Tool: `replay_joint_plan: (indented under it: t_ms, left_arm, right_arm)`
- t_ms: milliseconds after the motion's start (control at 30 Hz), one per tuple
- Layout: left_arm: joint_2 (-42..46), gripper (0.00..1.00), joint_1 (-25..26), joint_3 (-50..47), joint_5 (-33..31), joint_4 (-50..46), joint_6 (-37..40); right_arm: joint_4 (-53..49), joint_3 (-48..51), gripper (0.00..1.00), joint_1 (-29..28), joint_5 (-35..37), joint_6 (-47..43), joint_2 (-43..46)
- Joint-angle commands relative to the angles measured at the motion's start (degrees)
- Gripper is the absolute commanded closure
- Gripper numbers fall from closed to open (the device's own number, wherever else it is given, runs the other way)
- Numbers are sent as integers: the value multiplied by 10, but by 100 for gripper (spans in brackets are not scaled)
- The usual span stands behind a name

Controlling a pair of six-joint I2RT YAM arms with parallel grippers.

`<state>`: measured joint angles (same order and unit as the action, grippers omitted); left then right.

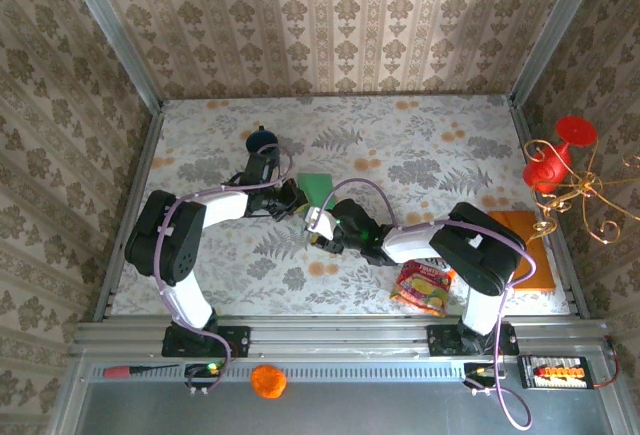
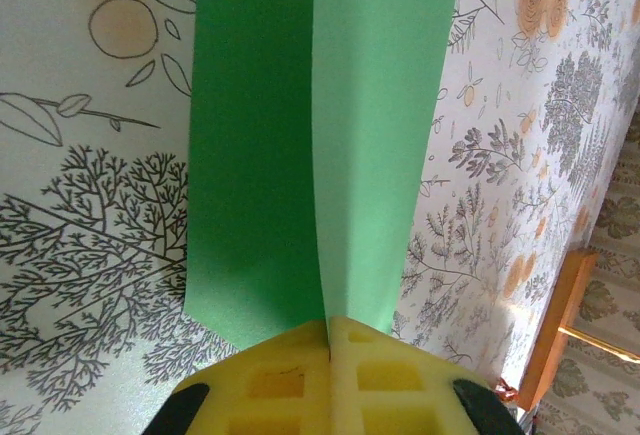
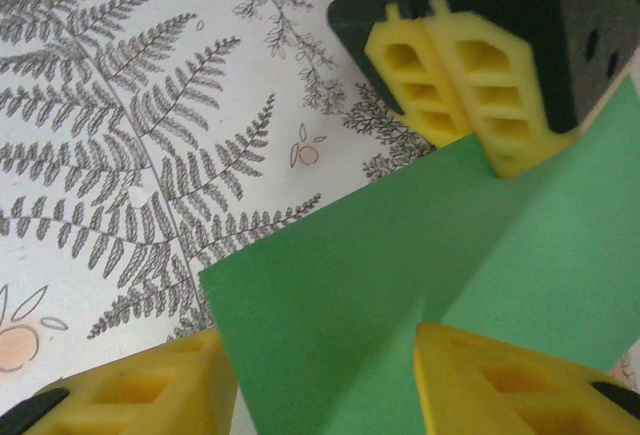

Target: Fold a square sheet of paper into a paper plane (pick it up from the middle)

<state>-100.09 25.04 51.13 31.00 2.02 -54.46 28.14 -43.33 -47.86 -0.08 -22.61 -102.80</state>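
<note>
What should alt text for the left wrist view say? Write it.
Yellow fingers pinch the middle ridge of a green square sheet of paper, its halves sloping onto a floral tablecloth. An orange-brown board shows at lower right.

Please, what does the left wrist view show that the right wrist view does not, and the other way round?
Left wrist, not right wrist: the orange board at the right edge, and the paper along the full length of its crease.
Right wrist, not left wrist: the right gripper, its jaws apart on either side of the paper.
Both: the green paper with a raised middle crease, the left gripper with its jaws shut on that crease, and the patterned table.
</note>
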Motion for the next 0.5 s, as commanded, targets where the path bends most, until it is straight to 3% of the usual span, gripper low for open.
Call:
replay_joint_plan:
  t_ms: [0, 467]
  left_arm:
    - [3, 94, 0, 19, 0, -12, -4]
    - [-9, 94, 2, 20, 4, -9, -4]
  right_arm:
    - [40, 2, 54, -3, 30, -7, 7]
    - [35, 13, 63, -4, 4, 25, 35]
